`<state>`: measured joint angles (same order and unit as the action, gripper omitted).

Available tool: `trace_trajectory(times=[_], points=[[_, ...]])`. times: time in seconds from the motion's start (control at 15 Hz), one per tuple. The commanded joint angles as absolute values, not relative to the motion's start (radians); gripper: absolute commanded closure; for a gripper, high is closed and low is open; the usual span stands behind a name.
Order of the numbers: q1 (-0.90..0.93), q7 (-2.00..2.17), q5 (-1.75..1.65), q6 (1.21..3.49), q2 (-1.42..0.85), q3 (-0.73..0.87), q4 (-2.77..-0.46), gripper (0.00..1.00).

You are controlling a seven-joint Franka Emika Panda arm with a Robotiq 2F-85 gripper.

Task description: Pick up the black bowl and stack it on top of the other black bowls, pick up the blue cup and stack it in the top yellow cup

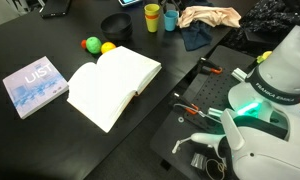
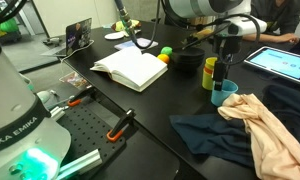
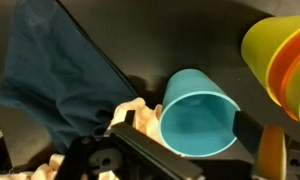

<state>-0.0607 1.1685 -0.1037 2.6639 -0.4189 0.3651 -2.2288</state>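
Note:
The blue cup (image 3: 198, 112) stands upright beside the yellow cup (image 3: 280, 55), which has an orange cup nested in it. My gripper (image 3: 195, 140) hangs open right over the blue cup's rim, one finger (image 3: 252, 128) at its outer wall and the other across its near side. In an exterior view the gripper (image 2: 222, 76) points down at the blue cup (image 2: 225, 93), with the yellow cup (image 2: 210, 73) next to it. Black bowls (image 2: 185, 60) sit beyond the cups as one dark round shape (image 1: 117, 24). I cannot tell a single bowl from a stack.
A peach cloth (image 2: 258, 118) and a dark blue cloth (image 2: 208, 132) lie close to the cups. A green ball (image 1: 91, 44) and a yellow ball (image 1: 108, 47) rest by an open book (image 1: 112, 84). A blue book (image 1: 34, 86) and a tablet (image 2: 280, 62) lie farther off.

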Motion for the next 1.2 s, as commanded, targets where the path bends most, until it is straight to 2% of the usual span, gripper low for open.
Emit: trace_trajectory(times=[0.0, 1.07, 1.13], points=[[-0.036, 1.209, -0.116, 2.716, -0.415, 0.394, -2.238, 0.0], [-0.052, 1.185, -0.011, 2.807, -0.49, 0.371, -2.22, 0.0], [-0.051, 1.184, -0.006, 2.808, -0.492, 0.371, -2.22, 0.25]])
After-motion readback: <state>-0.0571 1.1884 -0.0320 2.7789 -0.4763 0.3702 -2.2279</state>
